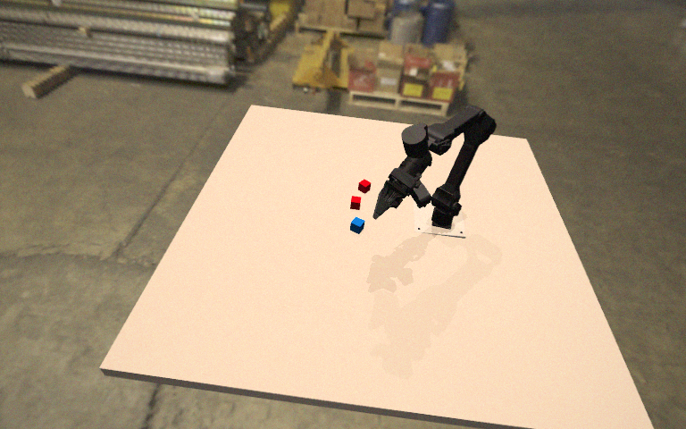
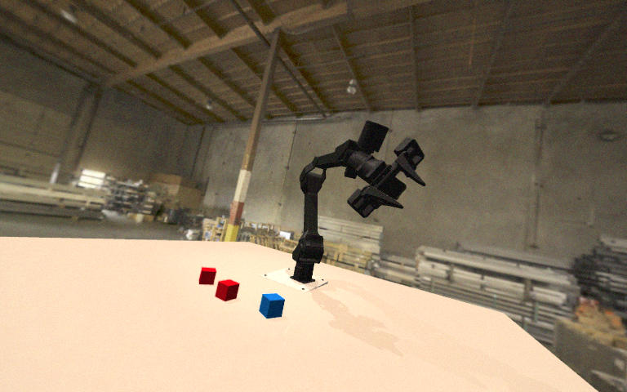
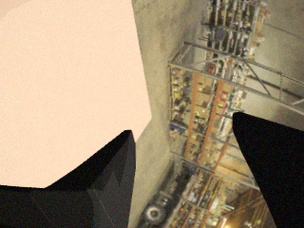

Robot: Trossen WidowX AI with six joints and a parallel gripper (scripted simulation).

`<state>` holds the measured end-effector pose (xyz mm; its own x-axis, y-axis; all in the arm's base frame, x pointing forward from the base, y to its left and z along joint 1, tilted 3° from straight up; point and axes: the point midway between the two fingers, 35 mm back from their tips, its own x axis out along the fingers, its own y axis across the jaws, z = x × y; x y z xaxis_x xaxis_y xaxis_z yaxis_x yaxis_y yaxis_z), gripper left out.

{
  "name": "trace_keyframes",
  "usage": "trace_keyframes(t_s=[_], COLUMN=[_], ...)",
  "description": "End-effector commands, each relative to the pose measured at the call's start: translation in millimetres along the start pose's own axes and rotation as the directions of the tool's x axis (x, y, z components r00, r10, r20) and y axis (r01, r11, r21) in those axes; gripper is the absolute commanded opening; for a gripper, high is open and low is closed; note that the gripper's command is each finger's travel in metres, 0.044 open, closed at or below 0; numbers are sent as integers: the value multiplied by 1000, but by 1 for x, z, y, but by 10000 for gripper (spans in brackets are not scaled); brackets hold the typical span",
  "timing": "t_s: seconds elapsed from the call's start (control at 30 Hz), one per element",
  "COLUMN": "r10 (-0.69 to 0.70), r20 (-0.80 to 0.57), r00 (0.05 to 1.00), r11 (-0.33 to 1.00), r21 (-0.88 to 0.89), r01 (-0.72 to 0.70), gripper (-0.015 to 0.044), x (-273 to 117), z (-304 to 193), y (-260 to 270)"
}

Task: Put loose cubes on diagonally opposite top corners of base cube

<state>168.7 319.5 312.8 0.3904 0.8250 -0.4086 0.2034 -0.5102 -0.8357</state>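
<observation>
A blue cube (image 1: 356,225) (image 2: 272,305) sits on the pale table. One red cube (image 1: 355,202) (image 2: 227,290) sits apart from it on the table, the nearer of two red cubes. The other red cube (image 1: 363,186) (image 2: 207,275) sits farther along, also on the table, with a gap between the two. Nothing rests on the blue cube. My gripper (image 1: 376,215) (image 2: 413,196) (image 3: 184,129) is open and empty, raised high above the table and tilted down. No cube shows in the wrist view.
The pale table (image 1: 227,303) (image 2: 115,351) has a visible corner in the wrist view. The arm stands on a white base plate (image 1: 424,230) (image 2: 277,275), to the right of the cubes in the top view. Warehouse floor and racks lie beyond the table edges.
</observation>
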Motion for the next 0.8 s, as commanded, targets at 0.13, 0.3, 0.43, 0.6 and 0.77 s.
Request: trace_keyframes(t_s=[0.13, 0.3, 0.43, 0.6, 0.77], r10=[249, 380, 478, 587, 680], r20=[-58, -69, -65, -43, -2], r00=[967, 922, 876, 808, 733], r11=[955, 891, 821, 711, 579], r21=[180, 294, 389, 505, 615], r01=[-235, -345, -419, -490, -535], gripper=[265, 265, 265, 265, 265], x=[7, 2, -6, -20, -39], z=[-48, -72, -88, -106, -120], y=[59, 95, 123, 157, 190])
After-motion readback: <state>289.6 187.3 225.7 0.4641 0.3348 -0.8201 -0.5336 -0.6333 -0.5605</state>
